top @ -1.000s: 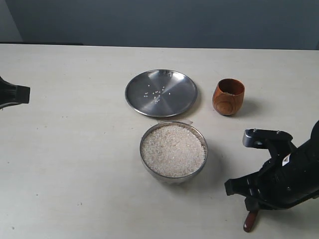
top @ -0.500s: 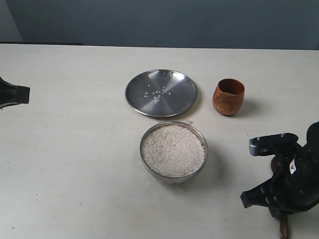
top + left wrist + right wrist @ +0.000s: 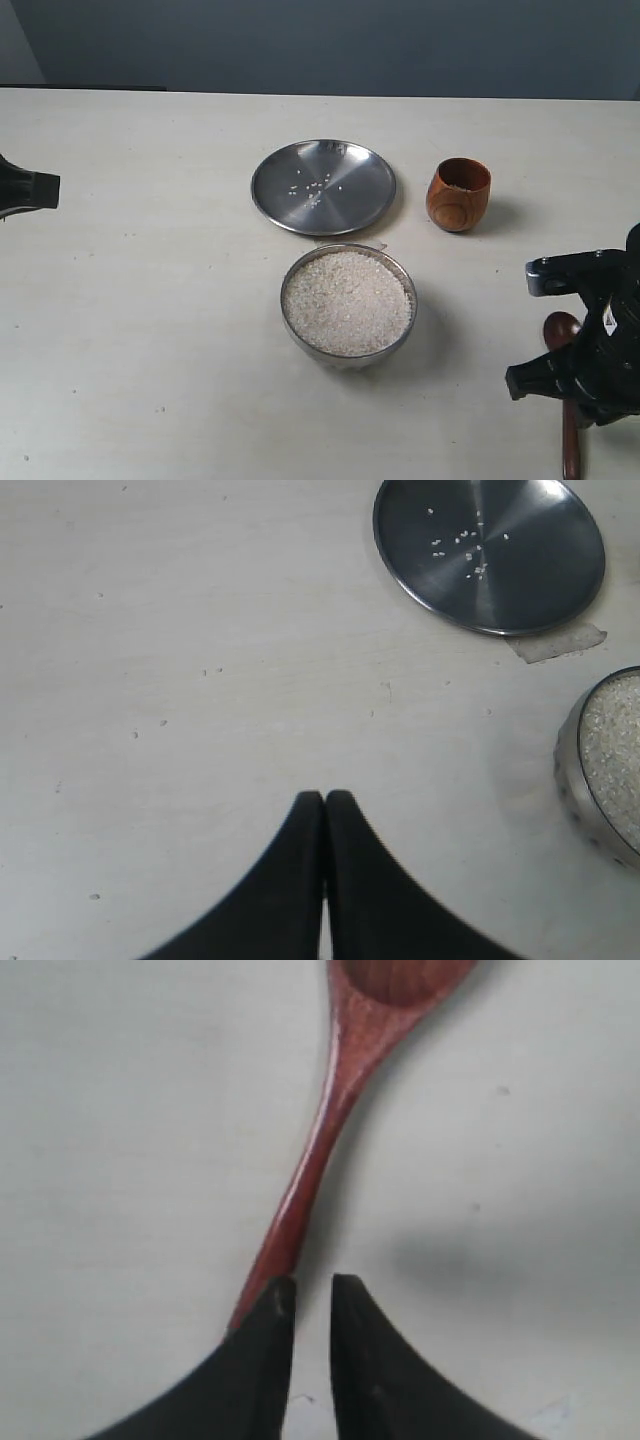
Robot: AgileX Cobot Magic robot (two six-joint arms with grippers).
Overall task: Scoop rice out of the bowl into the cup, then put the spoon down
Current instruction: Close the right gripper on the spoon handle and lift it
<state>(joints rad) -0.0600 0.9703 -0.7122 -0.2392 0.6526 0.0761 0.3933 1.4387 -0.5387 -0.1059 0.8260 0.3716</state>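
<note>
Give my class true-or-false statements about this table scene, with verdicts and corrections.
The deep shiny steel bowl is filled with white rice grains. True.
The flat steel plate holds no grains. False: a few grains lie on it.
The small reddish-brown wooden cup lies on its side. False: it stands upright.
The left gripper has its fingers closed together. True.
The dark reddish-brown wooden spoon stands in the bowl. False: it is outside, by the right gripper.

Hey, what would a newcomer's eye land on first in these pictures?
The steel bowl full of white rice, mid-table, draws the eye first. Beyond it lies a plate with a few stray grains, and a wooden cup stands to the plate's right. At the exterior view's lower right, the right gripper hangs over the spoon.
</note>
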